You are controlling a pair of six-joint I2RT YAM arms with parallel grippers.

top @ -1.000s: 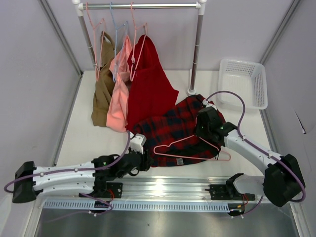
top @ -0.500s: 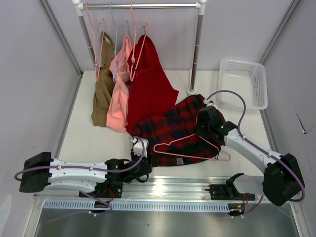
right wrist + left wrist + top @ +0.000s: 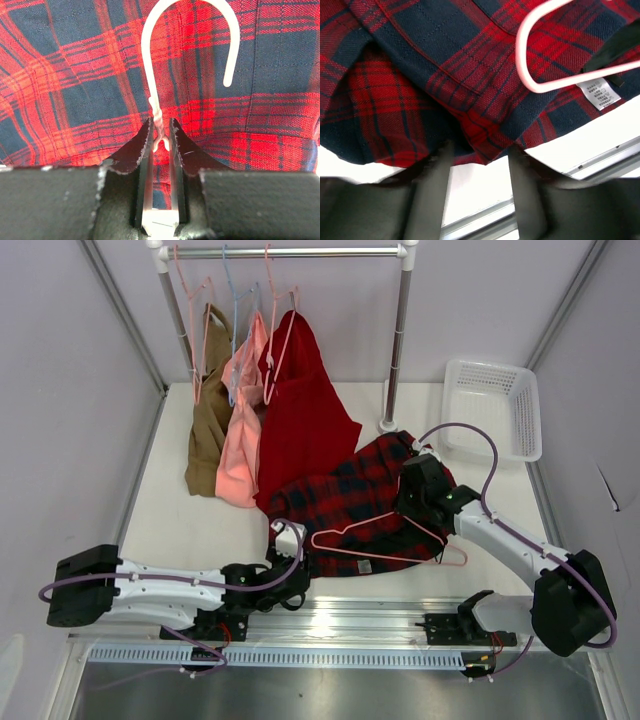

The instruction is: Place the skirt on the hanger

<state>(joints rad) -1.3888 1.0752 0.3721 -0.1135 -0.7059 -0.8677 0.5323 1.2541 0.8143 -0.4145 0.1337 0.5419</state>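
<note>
While atop skirt (image 3: 350, 502), hanger (image 3: 520, 50) apart from basket (image 3: 527, 415)

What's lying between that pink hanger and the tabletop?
The plaid skirt; the hanger rests on top of it, clearest in the top view.

bright, even light; left gripper (image 3: 477, 157) blurry up close.

My top camera sits above and behind the arm bases, looking down over the whole table (image 3: 190, 525). The wrist cameras look past the left fingers (image 3: 432, 192) and the right fingers (image 3: 144, 150), both very close. All three share the skirt (image 3: 345, 505) and hanger (image 3: 519, 50).
</note>
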